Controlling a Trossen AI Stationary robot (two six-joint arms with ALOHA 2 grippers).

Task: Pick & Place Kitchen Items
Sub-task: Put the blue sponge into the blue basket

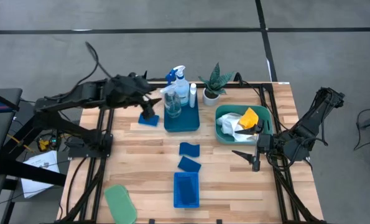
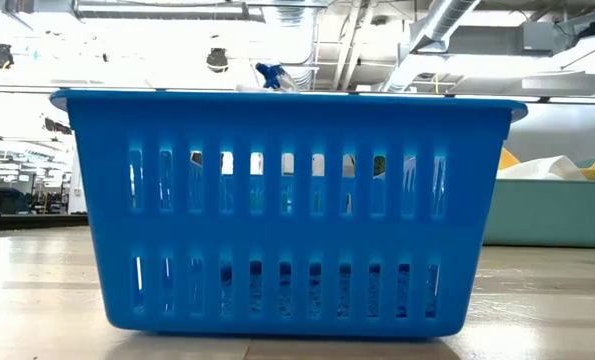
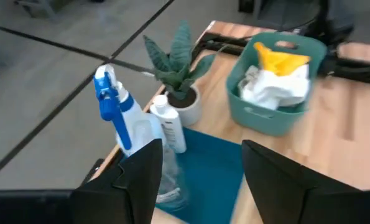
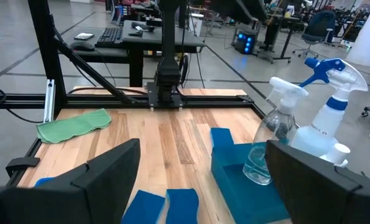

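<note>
A blue-trigger spray bottle (image 1: 179, 81), a clear bottle (image 1: 172, 106) and a white blue-labelled bottle (image 1: 192, 94) stand upright on a blue tray (image 1: 183, 121). A small blue sponge (image 1: 148, 121) lies flat on the table left of the tray. My left gripper (image 1: 150, 111) is high above the table, open and empty (image 3: 203, 149). Two more blue sponges (image 1: 189, 157) lie mid-table. A green cloth (image 1: 119, 202) lies at the near left. White and yellow cloths (image 1: 240, 121) sit in the teal tub (image 1: 221, 134). My right gripper (image 1: 248, 159) is open and empty (image 4: 202, 149) near the tub.
A slotted blue basket (image 1: 186, 190) stands near the front edge and fills the low view (image 2: 287, 210). A small potted plant (image 1: 213, 84) stands at the back between the tray and the tub. Bare wood lies between the sponges and my right gripper.
</note>
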